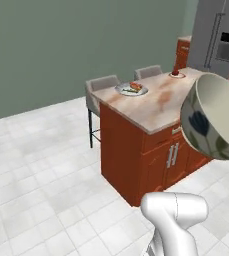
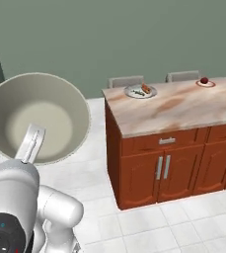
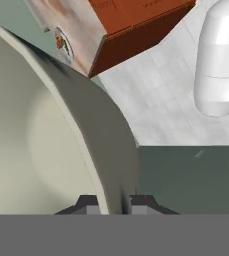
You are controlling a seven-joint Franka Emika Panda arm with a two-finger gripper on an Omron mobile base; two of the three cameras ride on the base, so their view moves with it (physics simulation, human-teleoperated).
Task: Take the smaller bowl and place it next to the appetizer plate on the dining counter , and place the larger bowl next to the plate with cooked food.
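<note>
The end effector (image 3: 113,202) is clamped on the rim of the larger bowl (image 2: 38,116), one finger inside the wall and one outside, holding it in the air, tipped on its side, well short of the dining surface (image 2: 183,111). The bowl's cream interior faces the right base camera; its grey, floral-marked outside (image 1: 206,132) shows from the left. On the marbled top, a plate with food (image 2: 140,91) sits near the far corner by a grey chair (image 1: 102,82), and a second small plate (image 2: 205,82) lies further along the same edge.
</note>
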